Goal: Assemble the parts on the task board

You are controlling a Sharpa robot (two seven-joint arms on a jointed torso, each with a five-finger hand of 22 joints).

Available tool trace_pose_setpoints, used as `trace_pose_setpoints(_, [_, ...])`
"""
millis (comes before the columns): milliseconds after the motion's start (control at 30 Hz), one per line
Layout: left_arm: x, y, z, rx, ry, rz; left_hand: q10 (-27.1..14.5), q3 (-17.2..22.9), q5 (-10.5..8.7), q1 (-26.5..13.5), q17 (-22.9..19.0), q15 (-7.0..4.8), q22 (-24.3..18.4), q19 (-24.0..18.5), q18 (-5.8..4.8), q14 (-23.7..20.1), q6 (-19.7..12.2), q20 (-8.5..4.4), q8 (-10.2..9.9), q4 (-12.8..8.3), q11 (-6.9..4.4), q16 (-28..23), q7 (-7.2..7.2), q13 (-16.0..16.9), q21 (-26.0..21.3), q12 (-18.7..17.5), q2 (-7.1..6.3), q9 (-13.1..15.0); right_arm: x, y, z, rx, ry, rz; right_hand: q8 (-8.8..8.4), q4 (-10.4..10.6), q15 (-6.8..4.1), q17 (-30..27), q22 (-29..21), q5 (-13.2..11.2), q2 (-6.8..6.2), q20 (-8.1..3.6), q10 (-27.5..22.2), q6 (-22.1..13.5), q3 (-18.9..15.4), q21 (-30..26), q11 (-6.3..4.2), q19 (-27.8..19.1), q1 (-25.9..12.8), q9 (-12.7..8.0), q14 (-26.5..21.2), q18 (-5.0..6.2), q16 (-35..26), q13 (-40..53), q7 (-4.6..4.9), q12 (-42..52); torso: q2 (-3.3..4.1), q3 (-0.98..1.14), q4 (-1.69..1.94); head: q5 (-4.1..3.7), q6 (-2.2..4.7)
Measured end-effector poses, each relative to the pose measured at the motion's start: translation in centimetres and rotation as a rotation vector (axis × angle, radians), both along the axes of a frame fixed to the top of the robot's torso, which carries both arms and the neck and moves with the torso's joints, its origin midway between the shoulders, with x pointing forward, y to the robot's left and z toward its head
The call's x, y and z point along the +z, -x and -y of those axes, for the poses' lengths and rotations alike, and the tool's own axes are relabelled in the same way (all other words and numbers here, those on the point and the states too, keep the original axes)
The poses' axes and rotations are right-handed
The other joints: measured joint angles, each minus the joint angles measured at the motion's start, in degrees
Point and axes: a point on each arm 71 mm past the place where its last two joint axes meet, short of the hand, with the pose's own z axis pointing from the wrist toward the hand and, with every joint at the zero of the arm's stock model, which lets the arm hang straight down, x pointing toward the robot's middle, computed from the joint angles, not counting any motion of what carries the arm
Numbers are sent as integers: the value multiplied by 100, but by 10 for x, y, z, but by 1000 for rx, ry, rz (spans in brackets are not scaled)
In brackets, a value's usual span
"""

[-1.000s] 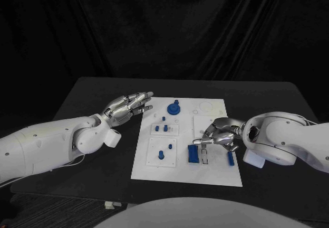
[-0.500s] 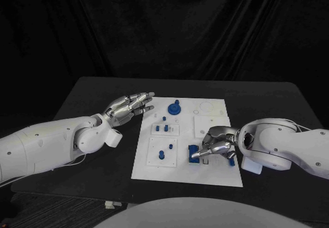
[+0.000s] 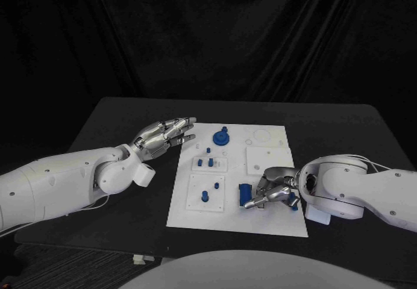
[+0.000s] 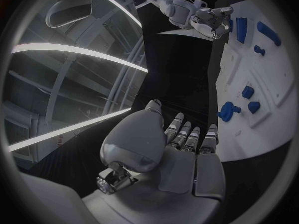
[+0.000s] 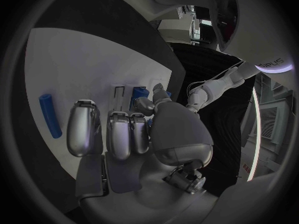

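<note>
The white task board (image 3: 261, 220) lies mid-table. Near its far edge stands a round blue part (image 3: 220, 138), with small blue pegs (image 3: 203, 162) and another peg (image 3: 204, 195) in its left plates. My right hand (image 3: 271, 191) lies low over the board's near right, fingers curled shut (image 5: 118, 129) and nothing plainly gripped. Its thumb is beside a blue block (image 3: 245, 194), seen again (image 5: 140, 92). A blue rod (image 5: 50, 115) lies just beyond the fingers. My left hand (image 3: 163, 137) hovers open off the board's far-left corner.
The black table (image 3: 113, 120) stretches around the board, with bare surface on both sides. From the left wrist, the board (image 4: 274, 109) sits ahead of the left hand (image 4: 181, 149), and the right hand (image 4: 209, 22) shows far off by the blue block (image 4: 241, 29).
My right hand has moved toward the board's near edge. The left hand has stayed put.
</note>
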Motion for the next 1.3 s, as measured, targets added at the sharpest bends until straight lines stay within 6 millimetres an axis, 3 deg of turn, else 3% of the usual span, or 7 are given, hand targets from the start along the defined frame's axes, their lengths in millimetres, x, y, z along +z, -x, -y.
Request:
trace_pose_setpoints(267, [0, 0, 0, -2, -1, -3, 0, 0, 0, 0, 0, 0, 0, 0, 1, 0, 0, 0, 0, 0, 0, 0, 0, 0, 0, 0, 0, 0, -2, -2, 1, -7, 11, 5, 10, 56, -7, 0, 0, 44, 59, -21, 0, -2, -7, -12, 0, 20, -60, 0, 7, 0, 0, 0, -3, 0, -1, 0, 0, 6, 0])
trace_pose_setpoints(467, [-1, 0, -1, -2, -2, -4, -12, 0, 0, 0, 0, 0, 0, 0, 0, 0, 0, 0, 0, 0, 12, 23, 0, 0, 0, 0, 0, 0, -3, -4, 3, -15, 18, 7, 112, 104, -7, 0, 0, 44, 134, -20, 1, -76, -6, -28, -1, 21, -135, -6, 7, 0, 0, -1, -76, 0, -1, 0, 0, 1, 0])
trace_pose_setpoints(767, [-1, 0, -1, -4, -3, -6, -21, 0, 0, 0, 0, 0, 0, 0, 0, 0, 0, 0, 0, 0, 21, 24, 0, 0, 0, 0, 0, -1, -6, -7, 5, -24, 32, 5, 206, 238, -27, 0, 4, 73, 404, -20, 9, -105, 65, -28, -33, 20, -230, 29, -13, -1, 0, -1, -105, 0, -1, 0, 0, 3, 0])
trace_pose_setpoints(1300, [-1, 0, -1, -5, -6, -10, -22, 16, 12, 21, 4, 42, 0, 0, 0, -1, 0, 0, 0, -16, 20, 23, 0, 5, 0, 0, 21, -1, -12, -7, 4, -27, 40, -12, 276, 15, -27, 0, 3, 217, 383, -20, 0, -117, 221, -50, -41, 20, -195, 2, -13, 0, 0, -2, -116, 0, -1, 0, 0, 16, 0])
